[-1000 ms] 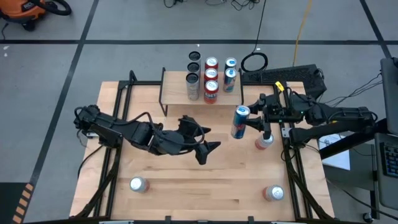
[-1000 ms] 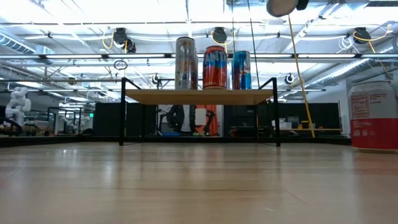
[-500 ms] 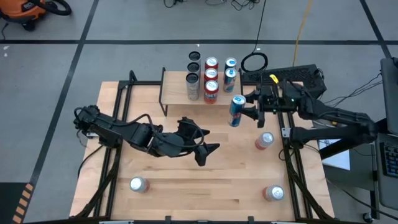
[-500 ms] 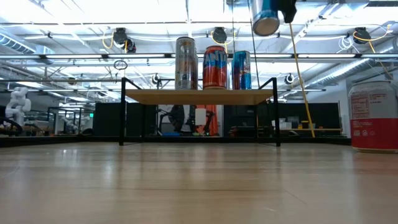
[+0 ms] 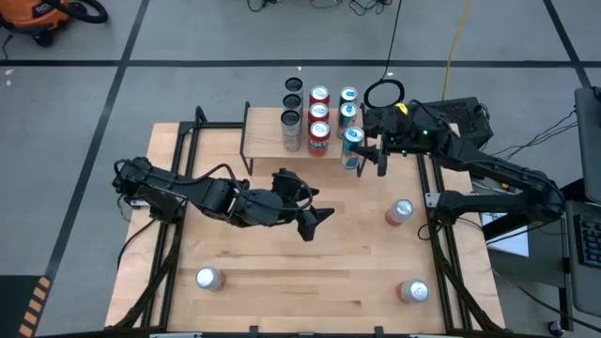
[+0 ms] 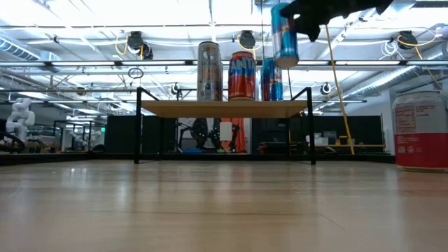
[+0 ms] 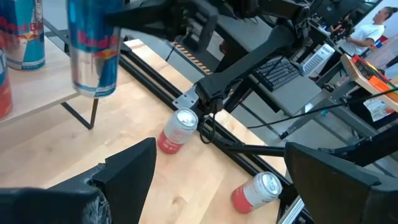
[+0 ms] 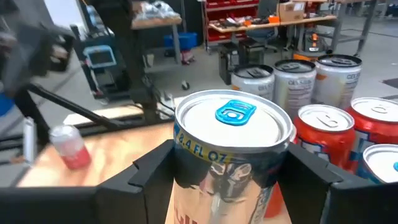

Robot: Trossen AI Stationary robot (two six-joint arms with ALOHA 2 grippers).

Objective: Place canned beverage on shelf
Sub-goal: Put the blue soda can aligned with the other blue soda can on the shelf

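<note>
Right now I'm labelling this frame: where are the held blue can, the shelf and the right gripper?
held blue can (image 6: 283,35), low view, its side wall.
shelf (image 6: 224,108), low view, front edge of the top board.
right gripper (image 5: 368,150), high view, between its fingertips at the can.

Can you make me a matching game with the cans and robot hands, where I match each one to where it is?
Things:
1. blue can
2. left gripper
3. silver-topped can
4. orange can

Places:
A. standing on the shelf
B. held up in the air by the right gripper
C. open, over the middle of the table
D. alone near the table's front left corner

Pairs: 1-B, 2-C, 3-D, 4-A
</note>
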